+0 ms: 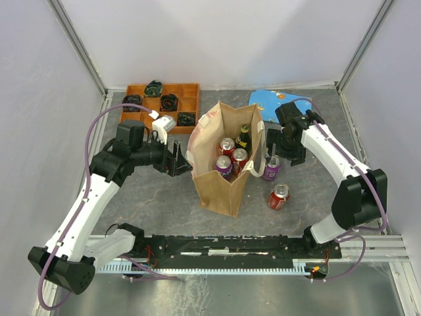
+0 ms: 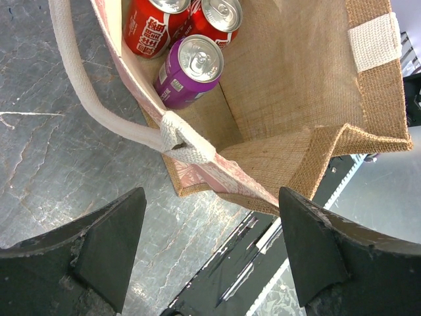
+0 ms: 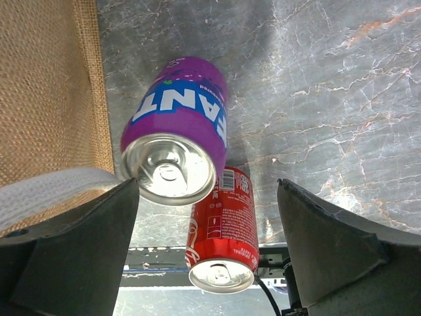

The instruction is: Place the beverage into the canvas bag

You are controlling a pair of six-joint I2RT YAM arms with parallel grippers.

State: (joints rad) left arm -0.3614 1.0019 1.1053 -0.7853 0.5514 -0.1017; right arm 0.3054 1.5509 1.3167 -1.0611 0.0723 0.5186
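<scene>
Lower the wide-spread, empty right gripper (image 3: 208,189) squarely around the upright purple can (image 1: 271,168), standing on the tabletop (image 1: 151,197) just right of the canvas bag (image 1: 220,187) at frame centre. Close at mid-height, clear of the bag's wall and of the red can (image 1: 279,196) standing lower right. Lift straight up before crossing the rim. Use the left gripper (image 1: 179,160), likewise splayed and holding nothing at the bag's left side, to steady it. Inside the bag: two red cans (image 1: 227,146), a second purple can (image 1: 223,166), a dark bottle (image 1: 243,137). Upper left: an orange tray (image 1: 191,85) with dark coiled items.
</scene>
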